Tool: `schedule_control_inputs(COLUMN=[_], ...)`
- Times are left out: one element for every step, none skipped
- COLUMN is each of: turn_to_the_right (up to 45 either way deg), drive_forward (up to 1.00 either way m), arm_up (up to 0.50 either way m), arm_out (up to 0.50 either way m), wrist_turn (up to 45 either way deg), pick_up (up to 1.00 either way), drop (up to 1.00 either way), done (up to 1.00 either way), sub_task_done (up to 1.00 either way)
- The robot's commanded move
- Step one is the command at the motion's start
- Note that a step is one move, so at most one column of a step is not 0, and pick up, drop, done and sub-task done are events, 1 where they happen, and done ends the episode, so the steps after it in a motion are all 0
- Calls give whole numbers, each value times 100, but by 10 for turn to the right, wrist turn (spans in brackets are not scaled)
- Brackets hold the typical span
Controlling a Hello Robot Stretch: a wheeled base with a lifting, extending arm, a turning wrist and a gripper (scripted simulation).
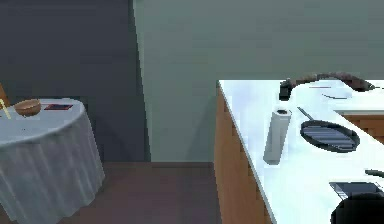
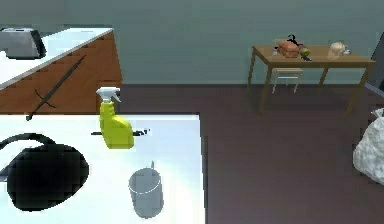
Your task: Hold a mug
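Arm side view: grey cup (image 2: pixel 146 192) upright on the white tabletop (image 2: pixel 178 140), just right of the dark kettle (image 2: pixel 45 178). Yellow spray bottle (image 2: pixel 116 128) stands farther up, apart from the cup. Forward view: paper roll (image 1: pixel 277 135) upright beside a pan (image 1: pixel 330 135). I cannot tell my gripper's state.

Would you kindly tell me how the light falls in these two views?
Forward view: the counter is brightest, the wall's left part is darker than its right, and the floor is dim. Arm side view: the counter is bright, the kettle is a black shape, the floor is dark, and the far table is moderately lit.
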Motion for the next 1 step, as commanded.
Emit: schedule_control_inputs(turn_to_the_right=[0], drive_forward=[0], arm_up=[50], arm_out=[0], wrist_turn=[0], pick_up=[0], drop=[0], done=[0], sub_task_done=[0])
